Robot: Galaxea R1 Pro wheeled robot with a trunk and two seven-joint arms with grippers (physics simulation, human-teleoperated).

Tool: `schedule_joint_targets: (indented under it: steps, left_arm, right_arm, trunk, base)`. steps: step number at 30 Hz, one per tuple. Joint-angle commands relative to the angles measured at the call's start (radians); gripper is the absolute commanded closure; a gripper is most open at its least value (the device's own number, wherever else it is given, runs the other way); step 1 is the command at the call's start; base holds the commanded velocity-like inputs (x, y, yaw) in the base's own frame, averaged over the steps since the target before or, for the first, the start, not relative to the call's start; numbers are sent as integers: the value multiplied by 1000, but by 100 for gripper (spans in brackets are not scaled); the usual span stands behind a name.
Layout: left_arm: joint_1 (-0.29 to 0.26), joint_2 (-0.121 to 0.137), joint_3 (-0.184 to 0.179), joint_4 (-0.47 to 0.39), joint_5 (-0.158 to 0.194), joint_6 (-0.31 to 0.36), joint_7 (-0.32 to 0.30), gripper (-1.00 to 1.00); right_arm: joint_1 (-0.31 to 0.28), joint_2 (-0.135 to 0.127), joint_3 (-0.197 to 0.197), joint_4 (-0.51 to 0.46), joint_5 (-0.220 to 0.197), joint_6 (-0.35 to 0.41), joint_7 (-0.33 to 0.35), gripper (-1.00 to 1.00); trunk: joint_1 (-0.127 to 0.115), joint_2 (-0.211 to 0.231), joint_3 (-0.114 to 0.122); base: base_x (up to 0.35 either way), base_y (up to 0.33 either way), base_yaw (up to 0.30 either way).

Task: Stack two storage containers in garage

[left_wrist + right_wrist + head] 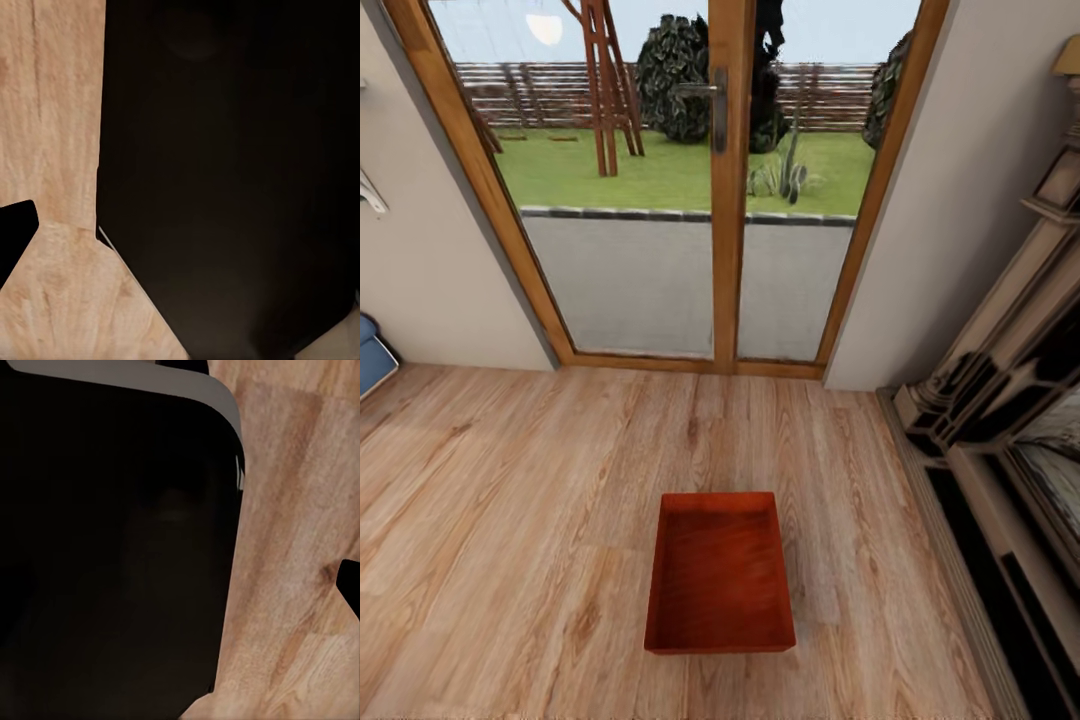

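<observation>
Both wrist cameras look past dark robot bodywork at pale plank floor, so I cannot tell whether either gripper is apart or together. One orange-red bin sits empty on the living room floor, just ahead of the robot, before one glass double door. Reaching down unevenly could tip or shove it.

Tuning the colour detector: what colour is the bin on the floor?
Orange-red all over, inside and out; the storage container shows best in the head view.
</observation>
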Motion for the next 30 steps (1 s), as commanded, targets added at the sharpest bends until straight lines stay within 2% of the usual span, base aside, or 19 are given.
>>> schedule_joint_targets:
  steps: [1, 30]
  left_arm:
    - [0, 0, 1, 0, 6, 3, 3, -100]
    - [0, -2, 1, 0, 6, 4, 3, -100]
  right_arm:
    - [-1, 1, 8, 2, -8, -5, -1, -100]
    - [-1, 1, 8, 2, -9, -5, -1, -100]
  trunk:
    - [0, 0, -2]
    - [0, 0, -46]
  base:
    - [0, 0, 0]
    - [0, 0, 0]
